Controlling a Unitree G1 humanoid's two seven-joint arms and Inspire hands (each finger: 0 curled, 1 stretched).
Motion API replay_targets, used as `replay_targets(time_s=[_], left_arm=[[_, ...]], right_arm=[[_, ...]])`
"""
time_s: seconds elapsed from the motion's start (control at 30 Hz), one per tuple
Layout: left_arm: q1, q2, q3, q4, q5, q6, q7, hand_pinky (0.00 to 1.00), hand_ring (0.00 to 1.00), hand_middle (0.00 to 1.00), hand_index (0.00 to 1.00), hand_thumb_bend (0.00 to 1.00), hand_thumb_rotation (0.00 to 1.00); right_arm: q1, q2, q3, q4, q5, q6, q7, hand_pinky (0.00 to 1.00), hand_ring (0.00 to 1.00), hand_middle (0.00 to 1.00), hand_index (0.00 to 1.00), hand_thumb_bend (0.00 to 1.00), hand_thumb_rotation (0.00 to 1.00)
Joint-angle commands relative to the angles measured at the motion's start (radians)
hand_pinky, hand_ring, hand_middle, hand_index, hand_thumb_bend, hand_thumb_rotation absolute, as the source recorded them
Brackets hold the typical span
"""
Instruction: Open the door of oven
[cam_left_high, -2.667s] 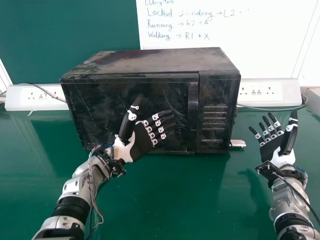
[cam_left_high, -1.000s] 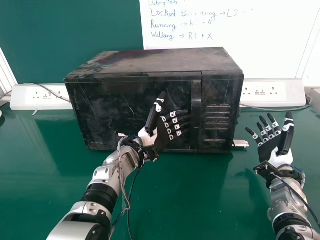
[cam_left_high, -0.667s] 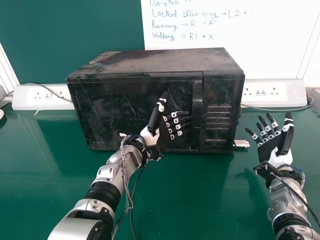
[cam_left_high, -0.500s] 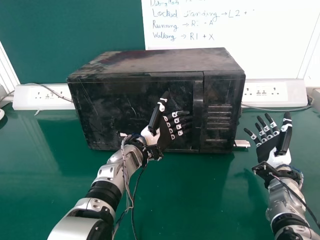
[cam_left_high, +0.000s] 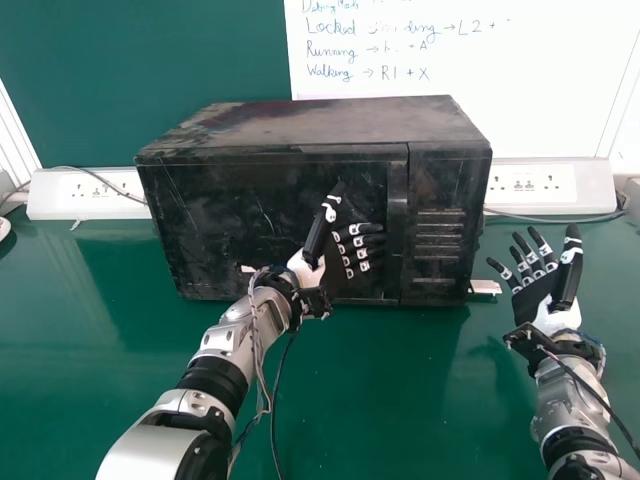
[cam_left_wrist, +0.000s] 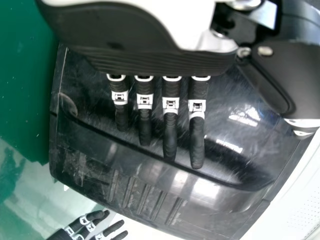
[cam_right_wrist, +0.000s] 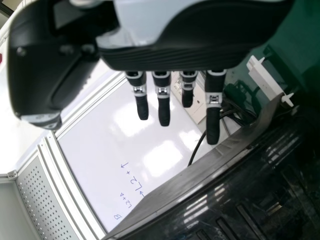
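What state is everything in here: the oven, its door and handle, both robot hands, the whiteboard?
Oven: upright on the table, scratched; on or off, cannot tell.
Door: closed.
Handle: not gripped.
Left robot hand: open, in front of the door; whether it touches, cannot tell.
Right robot hand: open, holding nothing.
Whiteboard: written on.

A green table spread across the near part of the scene, with a small white piece on its right side. At the far side, a green board stood left of a whiteboard bearing blue handwriting. Below them were a left socket strip and a right socket strip, each with a cable beside it.
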Motion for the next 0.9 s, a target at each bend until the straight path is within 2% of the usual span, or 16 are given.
replay_targets(time_s=[0.0,0.13,0.37,0.53,0.7,0.87], left_arm=[[-0.044,-0.021,-0.025,0.008,0.017,-0.011,-0.013,0.5,0.79,0.86,0.93,0.85,0.83],[-0.052,-0.022,-0.033,0.013,0.029,-0.013,-0.03,0.5,0.78,0.86,0.93,0.85,0.83],[-0.061,-0.03,-0.039,0.023,0.035,-0.012,-0.029,0.51,0.75,0.78,0.91,0.86,0.82],[-0.067,-0.031,-0.048,0.025,0.036,-0.018,-0.046,0.54,0.77,0.86,0.92,0.85,0.84],[-0.076,-0.035,-0.059,0.026,0.04,-0.011,-0.043,0.52,0.77,0.86,0.92,0.85,0.84],[-0.079,-0.042,-0.065,0.025,0.038,-0.01,-0.046,0.52,0.76,0.84,0.9,0.85,0.83]], right_arm=[[0.004,0.011,-0.002,-0.01,0.011,-0.006,0.007,0.76,0.96,0.98,0.86,1.0,0.82],[0.005,0.012,-0.001,-0.009,0.01,-0.008,0.007,0.75,0.95,0.98,0.85,1.0,0.83],[0.007,0.018,-0.005,-0.012,0.016,-0.008,0.008,0.75,0.94,0.97,0.84,1.0,0.81],[0.004,0.018,-0.003,-0.01,0.018,-0.007,0.003,0.76,0.95,0.97,0.84,1.0,0.81],[0.001,0.021,-0.005,-0.008,0.022,-0.006,0.001,0.73,0.93,0.96,0.83,1.0,0.8],[0.0,0.026,-0.007,-0.012,0.029,-0.007,0.011,0.75,0.94,0.98,0.89,1.0,0.81]])
